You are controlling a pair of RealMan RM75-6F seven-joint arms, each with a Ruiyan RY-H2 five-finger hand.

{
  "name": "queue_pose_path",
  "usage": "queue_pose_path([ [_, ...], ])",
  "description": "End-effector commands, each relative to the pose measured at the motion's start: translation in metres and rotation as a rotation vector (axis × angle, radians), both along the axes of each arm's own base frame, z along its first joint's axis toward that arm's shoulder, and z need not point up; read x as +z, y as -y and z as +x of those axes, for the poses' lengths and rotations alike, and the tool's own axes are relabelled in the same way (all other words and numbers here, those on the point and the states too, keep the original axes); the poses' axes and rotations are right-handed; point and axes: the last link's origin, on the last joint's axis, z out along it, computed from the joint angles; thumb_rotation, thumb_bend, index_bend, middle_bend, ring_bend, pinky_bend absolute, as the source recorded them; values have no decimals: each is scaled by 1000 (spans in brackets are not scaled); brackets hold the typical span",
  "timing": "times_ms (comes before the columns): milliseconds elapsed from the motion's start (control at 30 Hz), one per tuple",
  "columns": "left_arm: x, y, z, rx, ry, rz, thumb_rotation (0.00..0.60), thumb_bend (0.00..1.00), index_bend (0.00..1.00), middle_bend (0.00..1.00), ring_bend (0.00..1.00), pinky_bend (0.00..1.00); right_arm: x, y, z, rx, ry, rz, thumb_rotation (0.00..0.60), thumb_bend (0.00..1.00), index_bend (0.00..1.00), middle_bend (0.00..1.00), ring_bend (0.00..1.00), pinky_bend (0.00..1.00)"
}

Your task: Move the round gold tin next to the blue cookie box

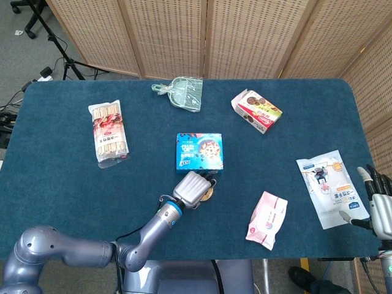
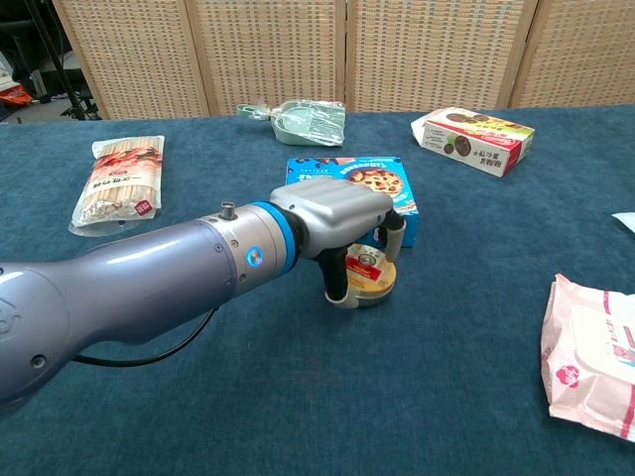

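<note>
Landmark for all positions: the blue cardboard cookie box (image 2: 359, 186) with cookie print on its lid.

Nearest the robot, the left hand (image 2: 332, 211) grips the round gold metal tin (image 2: 367, 281) with a red label. Its fingers (image 2: 394, 232) curl down around the tin's rim. The tin sits on or just above the blue cloth counter (image 2: 298, 397), just in front of the box's near edge; contact with the cloth cannot be confirmed.

Hazards:
- Release above the cloth: the tin may roll or tip away from the box.
- Fingers catching the rim on opening: the tin may be dragged off its spot.
- Withdrawal of the hand toward the box: the knuckles may shove the light box.

Far to the right of the box, the right hand (image 1: 381, 205) hangs off the counter edge, fingers spread and holding nothing.
</note>
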Motion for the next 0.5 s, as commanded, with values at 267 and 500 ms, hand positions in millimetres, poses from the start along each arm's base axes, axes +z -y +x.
queue_pose_path([
  [267,25,12,-8,15,29,-26,600,57,0,0,0,70,-3,-3,4,17,2,14,600,0,0,0,0,0],
  [500,100,21,-28,-6,230,-6,600,0,0,0,0,52,-6,-3,6,27,-5,23,600,0,0,0,0,0],
])
